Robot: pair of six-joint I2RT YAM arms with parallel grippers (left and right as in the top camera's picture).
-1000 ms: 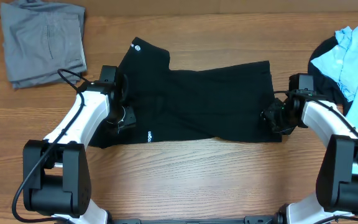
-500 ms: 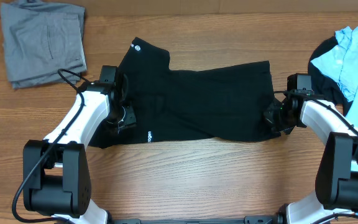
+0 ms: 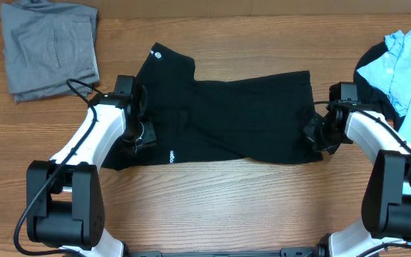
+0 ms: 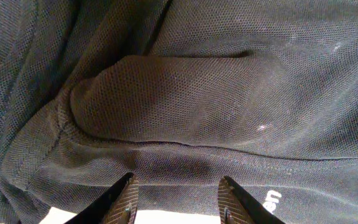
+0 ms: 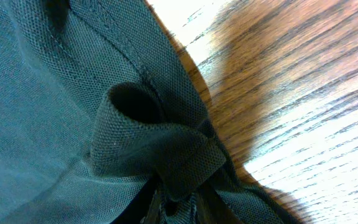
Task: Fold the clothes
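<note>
On a wooden table [image 3: 212,200], a black shirt [image 3: 241,114] is spread crosswise between two robot arms. At the shirt's left edge, the left gripper [image 4: 178,182] is held low over the hem with its fingers partly apart. At the right edge, a bunched fold of the same shirt is pinched in the right gripper [image 5: 169,208], whose fingers are drawn narrow. Farther back, folded grey trousers [image 3: 48,50] are laid at the far left corner, and a light blue T-shirt [image 3: 402,64] at the far right.
</note>
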